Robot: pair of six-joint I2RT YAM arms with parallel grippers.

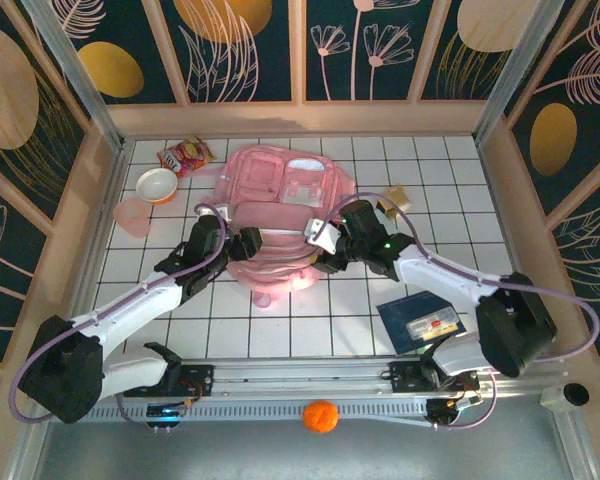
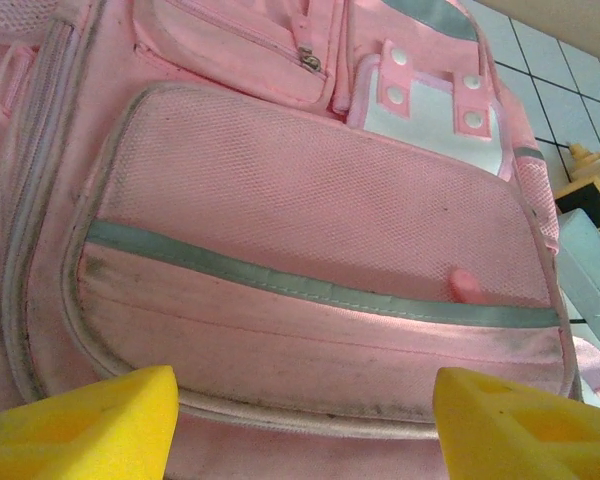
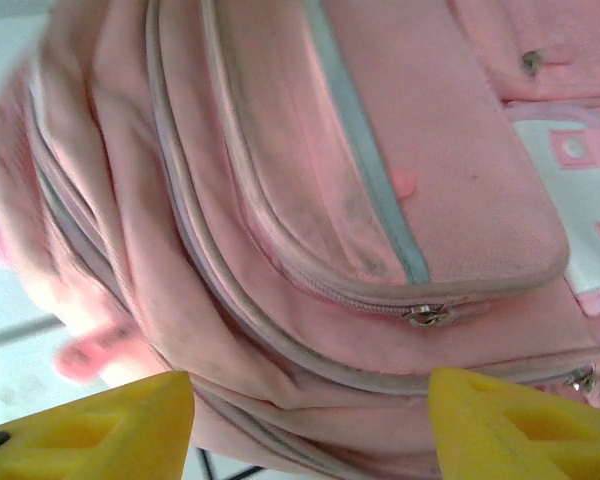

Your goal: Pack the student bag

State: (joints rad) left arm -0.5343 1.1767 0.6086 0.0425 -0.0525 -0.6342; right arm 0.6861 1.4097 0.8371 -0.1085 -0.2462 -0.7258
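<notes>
The white-tiled counter [image 1: 280,330] carries the pink student bag [image 1: 280,190] lying flat at its middle, toward the far side. At the far left lie a snack packet [image 1: 185,155], a white bowl [image 1: 156,184] and, just nearer, a pale pink cup [image 1: 132,215]. A navy book [image 1: 400,315] lies near right. A small tan object [image 1: 398,197] sits just right of the bag.

Quick headcount of what's on the bench [image 1: 330,330]: one student bag [image 1: 285,195], one snack packet [image 1: 185,155], one white bowl [image 1: 157,184], one pink cup [image 1: 132,215], one dark blue book [image 1: 398,315] with one clear case [image 1: 432,326] lying on it, and one orange ball [image 1: 321,415] down by the rail. Two claws, the left claw [image 2: 305,425] and the right claw [image 3: 308,425]. Also one little tan thing [image 1: 398,197] right of the bag, maybe a toy, too small to call.
</notes>
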